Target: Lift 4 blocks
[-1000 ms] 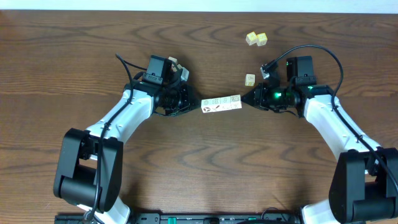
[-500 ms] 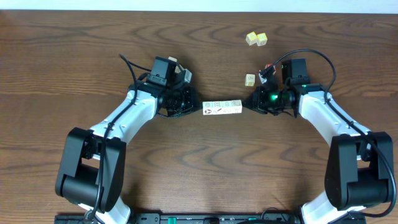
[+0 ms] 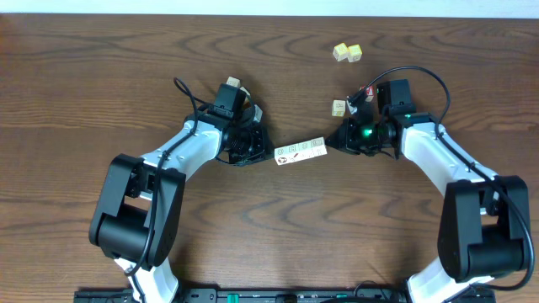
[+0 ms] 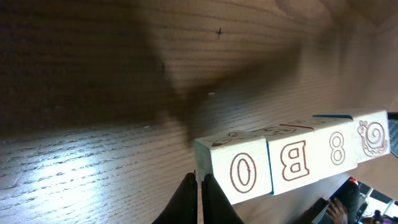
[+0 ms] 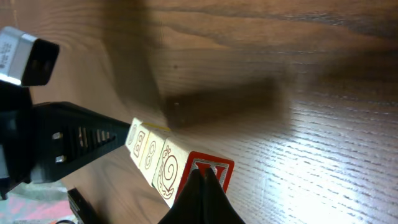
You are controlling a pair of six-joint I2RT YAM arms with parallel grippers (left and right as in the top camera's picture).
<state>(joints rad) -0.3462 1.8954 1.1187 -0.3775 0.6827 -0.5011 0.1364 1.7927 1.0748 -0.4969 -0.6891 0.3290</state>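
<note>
Overhead, the blocks point(image 3: 301, 151) sit end-to-end, squeezed between left gripper point(image 3: 270, 154) and right gripper point(image 3: 331, 143).

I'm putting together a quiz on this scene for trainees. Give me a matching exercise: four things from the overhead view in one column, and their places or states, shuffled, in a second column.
Things
1. row of four blocks
2. pair of pale yellow cubes
3. single pale cube
4. left gripper

Places or states
A. alone, just beside the right gripper
B. shut, tip pressed against one end block
C. side by side, farthest from the robot
D. pinched end to end between the two grippers' tips

Pairs: 1-D, 2-C, 3-A, 4-B
</note>
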